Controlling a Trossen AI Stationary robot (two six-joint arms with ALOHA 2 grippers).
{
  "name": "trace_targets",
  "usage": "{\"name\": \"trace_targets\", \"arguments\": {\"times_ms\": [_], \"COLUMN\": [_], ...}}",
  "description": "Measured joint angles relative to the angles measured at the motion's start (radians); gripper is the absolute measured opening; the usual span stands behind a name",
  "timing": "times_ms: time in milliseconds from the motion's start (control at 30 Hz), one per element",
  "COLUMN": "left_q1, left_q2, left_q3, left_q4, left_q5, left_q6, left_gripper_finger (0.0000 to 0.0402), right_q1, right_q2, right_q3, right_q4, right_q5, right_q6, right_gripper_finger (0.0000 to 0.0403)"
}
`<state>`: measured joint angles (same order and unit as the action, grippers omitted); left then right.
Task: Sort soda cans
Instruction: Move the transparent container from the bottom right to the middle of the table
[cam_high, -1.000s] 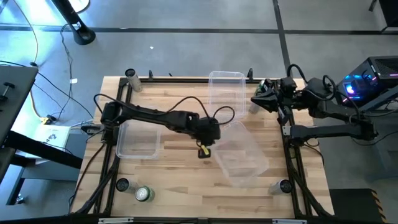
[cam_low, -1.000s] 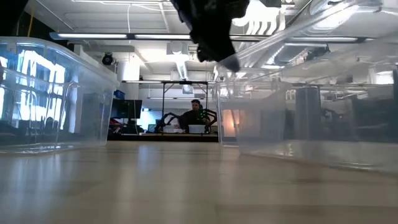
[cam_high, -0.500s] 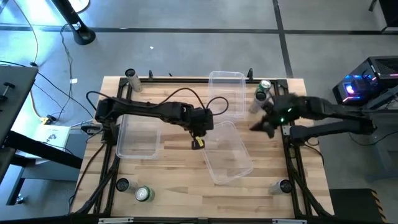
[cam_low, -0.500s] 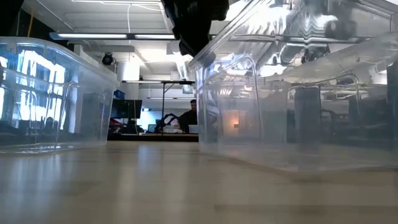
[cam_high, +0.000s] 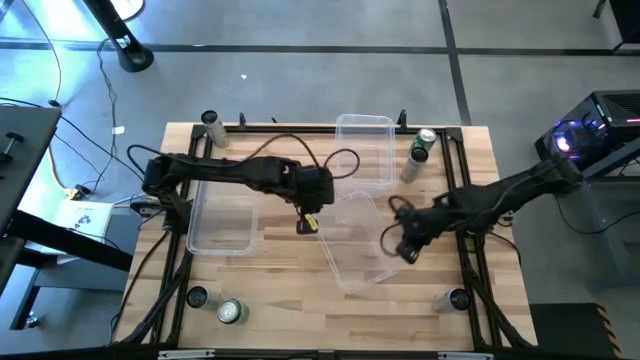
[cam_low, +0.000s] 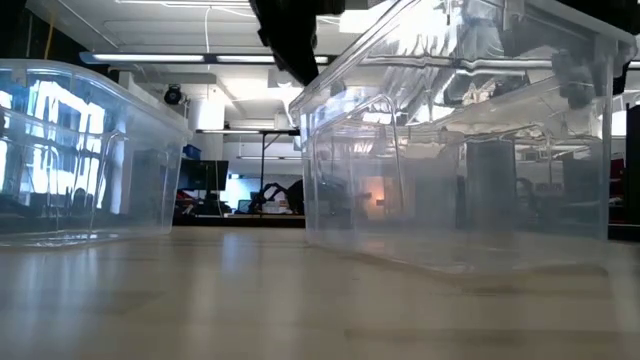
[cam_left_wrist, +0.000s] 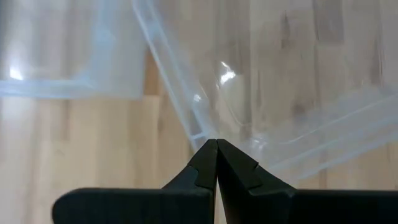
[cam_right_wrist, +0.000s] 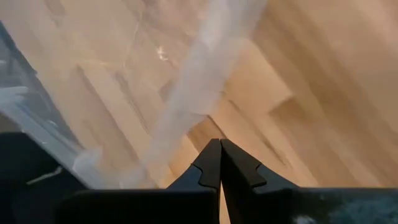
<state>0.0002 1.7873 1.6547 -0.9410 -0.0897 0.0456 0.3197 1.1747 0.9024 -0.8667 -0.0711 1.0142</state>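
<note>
Several soda cans stand upright near the table's corners: a green one (cam_high: 424, 142) and a pale one (cam_high: 409, 168) at the far right, a pale one (cam_high: 210, 124) at the far left, a black one (cam_high: 197, 297) and a green one (cam_high: 232, 312) at the near left, and a black one (cam_high: 456, 298) at the near right. A clear tub (cam_high: 360, 245) sits askew mid-table. My left gripper (cam_high: 307, 224) is shut at its left rim. My right gripper (cam_high: 405, 252), shut and pointing down, stands at the tub's right side. My left gripper pinches the clear tub's rim (cam_left_wrist: 198, 127) near a corner between its two shut fingers, coming from above and slanting down. In the low view that rim corner (cam_low: 300, 95) sits high under the gripper, while the tub's bottom (cam_low: 450, 262) lies on the table. My right gripper is beside the tub's right rim (cam_right_wrist: 186, 99); I cannot tell whether it touches.
A second clear tub (cam_high: 220, 222) lies at the table's left under my left arm, and a third (cam_high: 365, 150) stands at the far middle. Black frame rails (cam_high: 180, 270) run along the table's left and right edges. Bare wood (cam_high: 300, 300) shows along the near side.
My left gripper has moved toward the table's left edge and a little up, dragging the middle tub leftward and turning it. My right arm has swung from the far right corner down and toward the near edge, tipping to point down beside the tub's right side.
</note>
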Motion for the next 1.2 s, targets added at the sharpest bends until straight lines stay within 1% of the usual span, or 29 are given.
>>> {"name": "trace_targets", "arguments": {"times_ms": [133,233,333,467,567,700,833,933,1033,1200], "left_q1": [0.000,0.000,0.000,0.000,-0.012,-0.055,-0.111,-0.147,-0.179,-0.205], "left_q2": [-0.085,-0.166,-0.253,-0.389,-0.497,-0.629,-0.735,-0.779,-0.800,-0.798], "left_q3": [0.000,-0.001,-0.019,-0.133,-0.250,-0.427,-0.575,-0.655,-0.701,-0.736], "left_q4": [-0.032,-0.087,-0.135,-0.130,-0.106,-0.015,0.092,0.130,0.146,0.206], "left_q5": [-0.054,-0.053,-0.050,-0.053,-0.055,-0.063,-0.075,-0.080,-0.086,-0.117], "left_q6": [0.039,0.059,0.047,-0.037,-0.149,-0.303,-0.425,-0.504,-0.564,-0.559], "left_gripper_finger": [0.0000,0.0000,0.0000,0.0000,0.0000,0.0000,0.0000,0.0000,0.0000,0.0000], "right_q1": [0.035,0.044,0.044,0.017,-0.024,-0.074,-0.117,-0.148,-0.182,-0.247], "right_q2": [0.129,0.206,0.273,0.355,0.408,0.451,0.463,0.462,0.460,0.460], "right_q3": [0.000,0.000,0.000,0.000,0.000,0.000,0.000,0.000,0.000,0.000], "right_q4": [0.158,0.292,0.442,0.598,0.663,0.759,0.874,0.919,0.945,1.035], "right_q5": [-0.001,-0.004,-0.004,0.000,0.019,0.041,0.046,0.094,0.136,0.181], "right_q6": [0.000,-0.001,-0.017,-0.069,-0.074,-0.110,-0.167,-0.202,-0.229,-0.292], "right_gripper_finger": [0.0000,0.0000,0.0000,0.0000,0.0000,0.0000,0.0000,0.0000,0.0000,0.0000]}}
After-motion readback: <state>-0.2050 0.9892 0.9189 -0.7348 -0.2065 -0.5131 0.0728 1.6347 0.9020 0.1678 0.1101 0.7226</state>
